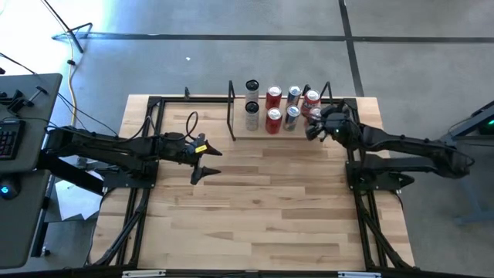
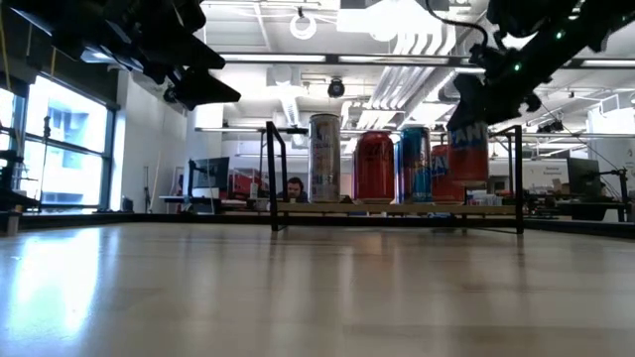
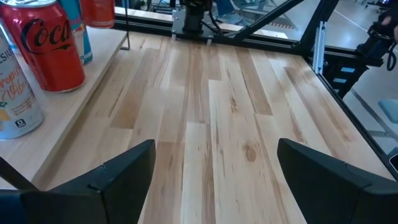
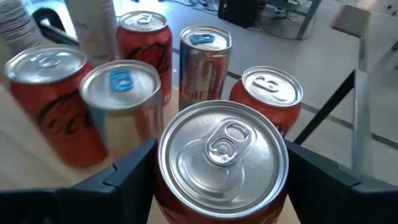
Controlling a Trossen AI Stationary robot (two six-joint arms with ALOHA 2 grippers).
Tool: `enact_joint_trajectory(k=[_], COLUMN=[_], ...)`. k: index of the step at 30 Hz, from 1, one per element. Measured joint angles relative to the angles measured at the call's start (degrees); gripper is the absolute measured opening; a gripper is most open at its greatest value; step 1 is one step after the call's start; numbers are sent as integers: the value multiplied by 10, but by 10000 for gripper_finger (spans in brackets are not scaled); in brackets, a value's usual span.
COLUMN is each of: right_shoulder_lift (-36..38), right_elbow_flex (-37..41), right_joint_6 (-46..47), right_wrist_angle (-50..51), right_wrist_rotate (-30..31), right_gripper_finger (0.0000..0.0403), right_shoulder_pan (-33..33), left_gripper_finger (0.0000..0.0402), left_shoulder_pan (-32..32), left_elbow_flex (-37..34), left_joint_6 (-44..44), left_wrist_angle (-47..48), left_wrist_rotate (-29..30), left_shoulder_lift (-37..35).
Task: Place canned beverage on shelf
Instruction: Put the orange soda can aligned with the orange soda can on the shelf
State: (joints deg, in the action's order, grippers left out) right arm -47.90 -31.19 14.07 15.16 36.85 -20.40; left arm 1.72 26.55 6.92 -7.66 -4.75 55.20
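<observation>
- One red can (image 4: 221, 163) sits right between the right gripper (image 4: 221, 186) fingers in the right wrist view, silver lid and pull tab facing up, a dark finger close on each side of its wall.
- In the low view that can (image 2: 468, 151) hangs under the right gripper (image 2: 476, 104) with its base clear above the shelf board, at the shelf's right end.
- From above, the right gripper (image 1: 318, 123) is over the right end of the shelf (image 1: 239, 137), its jaws part open around the held can.
- Seven more cans stand on the shelf: a tall pale can (image 2: 324, 159) at the left, a red cola can (image 2: 374, 166) next to it, a blue-and-silver can (image 2: 415, 164) beside that, and others behind them in a second row.
- The shelf itself lies along the far edge of the table (image 1: 255, 216), its thin black rods standing up at both ends.
- The left gripper (image 1: 202, 161) hovers over the bare table, left of centre and well apart from the shelf, jaws wide open with nothing between them.
- In the left wrist view the cola can (image 3: 53, 46) and the pale can (image 3: 15, 99) show on the shelf board off to one side.
</observation>
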Motion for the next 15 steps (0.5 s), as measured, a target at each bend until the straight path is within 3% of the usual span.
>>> enact_joint_trajectory(k=[9,15], right_shoulder_lift=[-5,-42], right_elbow_flex=[21,19], right_joint_6=[-24,-38], right_wrist_angle=[-54,-74], right_wrist_rotate=[-103,-113], right_gripper_finger=[279,279], right_shoulder_pan=[-101,-110], left_gripper_finger=[325,325], left_shoulder_pan=[0,0], left_elbow_flex=[0,0], left_joint_6=[0,3], left_wrist_angle=[0,0], left_wrist_rotate=[0,0], left_shoulder_lift=[0,0])
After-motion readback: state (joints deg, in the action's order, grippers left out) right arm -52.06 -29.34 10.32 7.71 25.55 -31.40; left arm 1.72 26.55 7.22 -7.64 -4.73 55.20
